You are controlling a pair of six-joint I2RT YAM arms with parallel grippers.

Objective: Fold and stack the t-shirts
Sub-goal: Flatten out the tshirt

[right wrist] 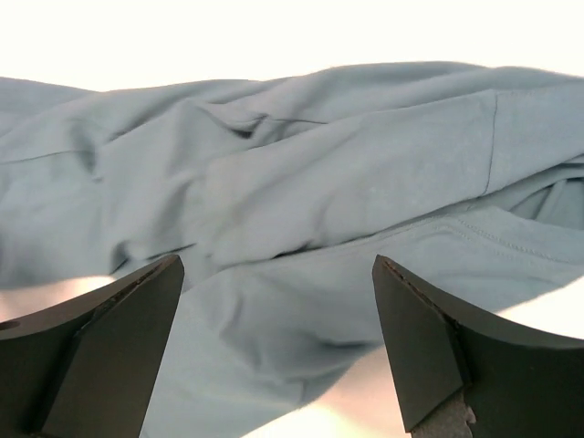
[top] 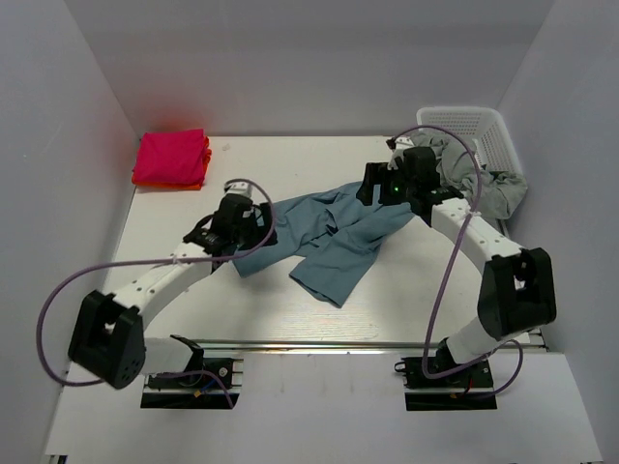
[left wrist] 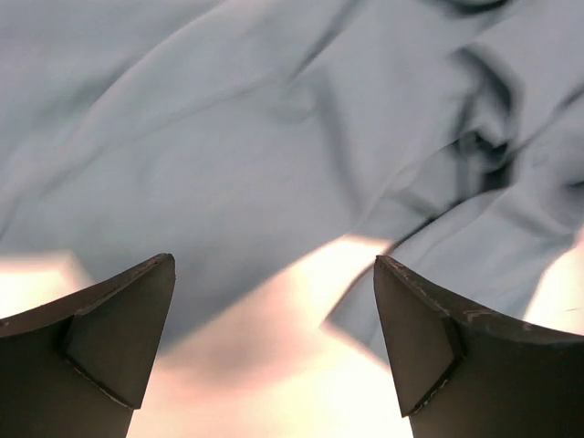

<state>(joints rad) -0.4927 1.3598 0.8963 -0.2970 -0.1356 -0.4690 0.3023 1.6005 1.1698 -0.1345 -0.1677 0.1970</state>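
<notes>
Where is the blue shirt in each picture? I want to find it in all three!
Top camera: the blue shirt lies crumpled in the middle of the table, between the two arms.
Left wrist camera: the shirt fills the top and middle of the picture.
Right wrist camera: the shirt stretches across the middle, edge to edge.
Shared landmark: the pale table peeks out below the shirt's edge in every view.

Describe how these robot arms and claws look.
The left arm and right arm have white links between chunky black joint housings, each trailing a lilac cable. The left claw and right claw each have two dark wedge-shaped fingers. A green light glows on the right wrist.
</notes>
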